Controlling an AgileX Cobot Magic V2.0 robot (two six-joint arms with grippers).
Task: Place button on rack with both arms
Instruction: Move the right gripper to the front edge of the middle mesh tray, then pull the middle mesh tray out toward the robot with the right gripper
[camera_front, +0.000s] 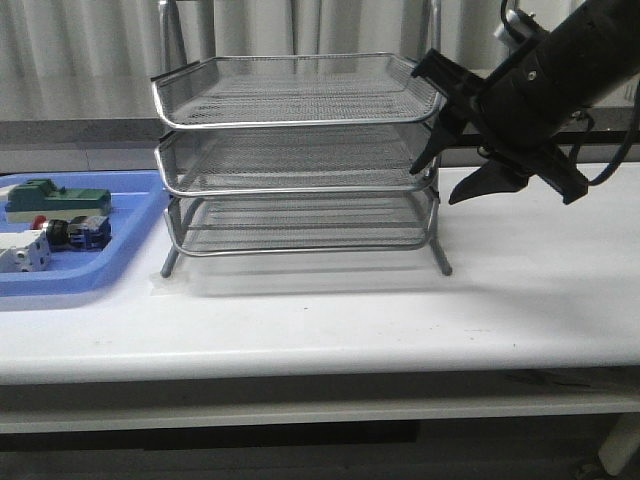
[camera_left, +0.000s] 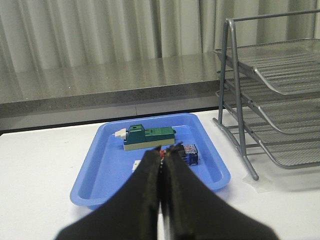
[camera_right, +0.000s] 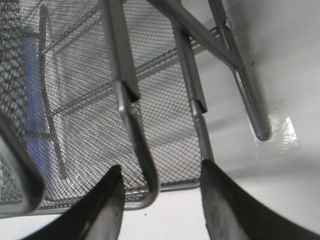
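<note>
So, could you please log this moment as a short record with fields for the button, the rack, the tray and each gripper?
button: lying in the blue tray, red head showing, not on the rack
rack: three-tier wire-mesh stand on the white table, all tiers empty
other tray contents: green component, white component
left gripper: fingers together, empty, hovering on the near side of the tray, pointed at the parts
right gripper: open, empty, at the rack's right edge beside the middle tier
task state: button not yet picked up
</note>
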